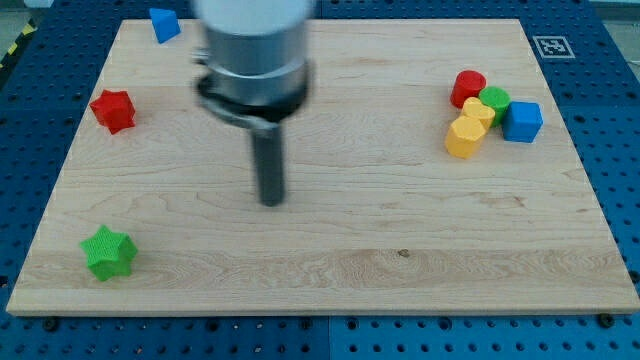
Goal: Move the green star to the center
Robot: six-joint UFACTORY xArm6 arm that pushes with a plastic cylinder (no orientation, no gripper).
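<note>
green star (109, 252) sits low on the board (400, 250), well left of and below the tip (271, 202). red star (113, 110) up-left of tip; blue block (163, 24) at top. rod has no claw to open or close. far right: red cylinder (467, 87), green cylinder (494, 101), yellow block (468, 128), blue cube (522, 121) clustered, touching.

You see a pale wooden board (400, 250) on a blue perforated table (610, 60), a square marker tag (551, 45) at the board's top-right corner.
</note>
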